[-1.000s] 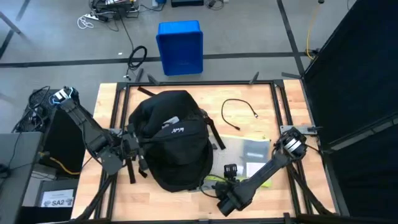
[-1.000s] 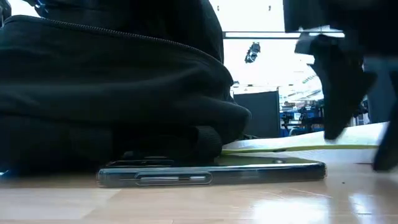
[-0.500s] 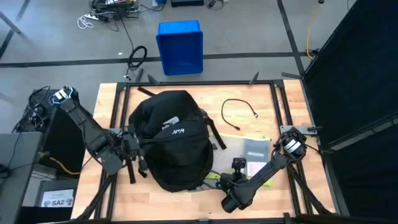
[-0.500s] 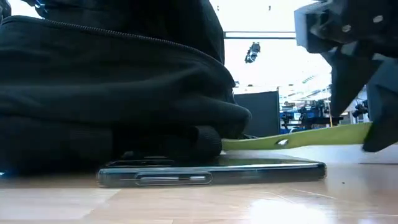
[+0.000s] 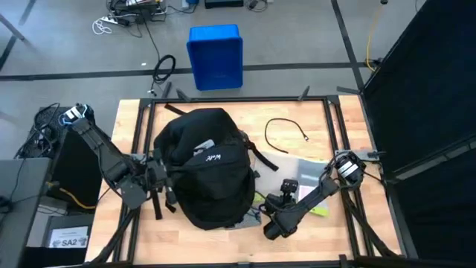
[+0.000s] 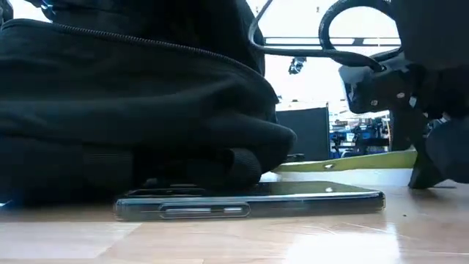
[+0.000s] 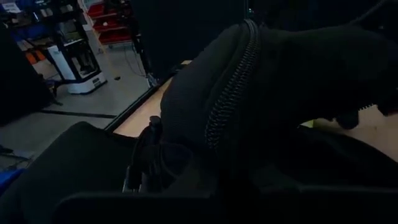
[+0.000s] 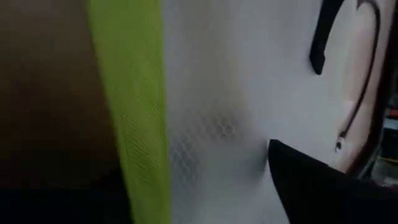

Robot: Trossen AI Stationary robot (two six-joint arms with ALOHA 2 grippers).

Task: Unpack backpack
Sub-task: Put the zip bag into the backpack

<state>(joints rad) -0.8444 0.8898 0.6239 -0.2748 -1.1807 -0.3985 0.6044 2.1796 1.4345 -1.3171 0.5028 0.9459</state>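
The table (image 5: 137,223) carries the backpack (image 5: 204,167), a large black mound lying left of centre with its white print up, reaching from the middle toward nine o'clock. At about three o'clock of it lies a flat mesh pouch (image 5: 301,175) with a yellow-green edge, and beyond that, toward one o'clock, a thin black cable (image 5: 286,138) curls on the wood. In the low view a dark phone (image 6: 249,202) lies flat on the table with the backpack's lower edge on it. The left gripper (image 5: 152,181) sits at the backpack's nine o'clock side, pressed among the straps; whether its fingers are parted or closed I cannot tell. The right gripper (image 5: 286,190) hangs over the near edge of the pouch, at roughly four o'clock of the backpack; its wrist view shows mesh and the green band close up, but whether it grips the pouch I cannot tell. The step in hand seems to be moving the pouch clear of the backpack. The next move likely calls for setting it down apart, then reaching back toward the backpack's opening while the left arm steadies it.
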